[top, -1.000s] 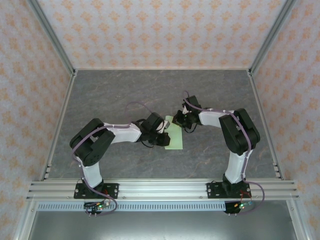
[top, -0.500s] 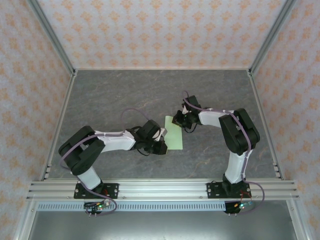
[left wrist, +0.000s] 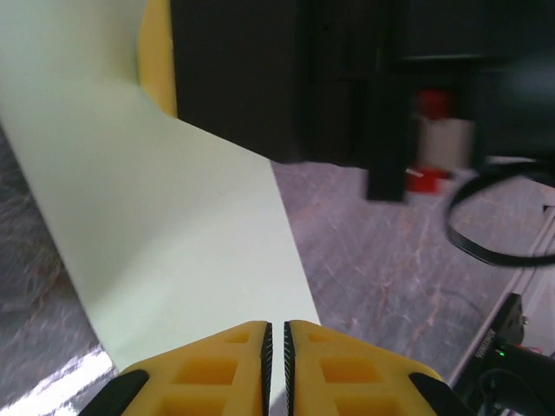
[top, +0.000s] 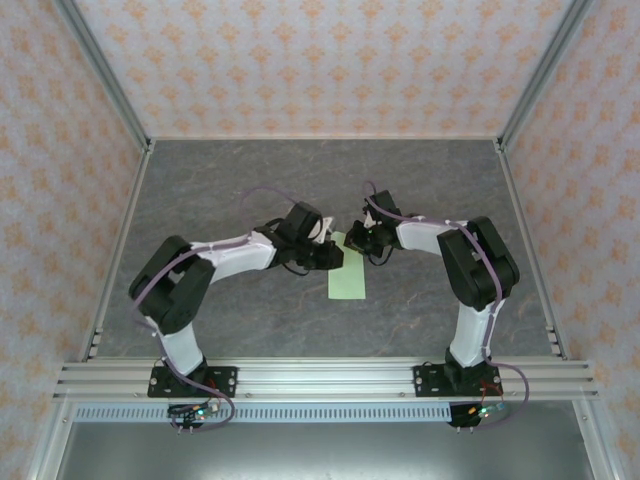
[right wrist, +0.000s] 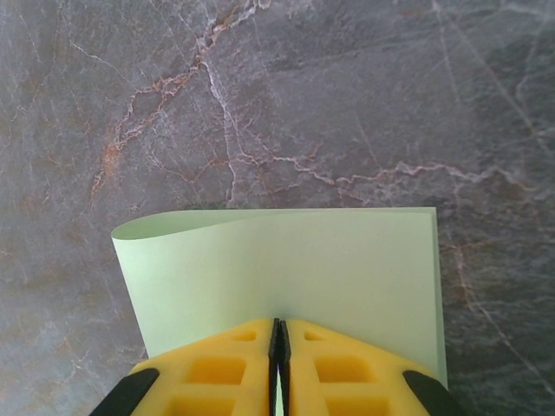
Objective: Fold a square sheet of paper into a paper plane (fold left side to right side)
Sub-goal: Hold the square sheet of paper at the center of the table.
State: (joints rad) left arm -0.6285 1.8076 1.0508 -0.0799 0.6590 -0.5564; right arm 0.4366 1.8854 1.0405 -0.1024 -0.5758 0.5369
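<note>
- We see the square sheet of paper lying on the grey marbled desk, about midway between the two arms; from above it reads as a narrow pale-green strip, longer front to back than across
- The left tool sits at the strip's left edge, toward its far end, with its arm reaching in from the left
- In the left wrist view we find its yellow fingers clenched, with only a hairline between the ribbed pads and the tips a little above the paper; no paper is nipped between them
- The right tool is at the strip's far end, just beside the left tool
- In the right wrist view its fingers are likewise clenched tight together, tips on the sheet, well inside its edges; here we cannot tell if they pinch it or only rest on it
- In that same view the sheet is folded over in two layers, with an uncreased fold at its left side that bulges open
</note>
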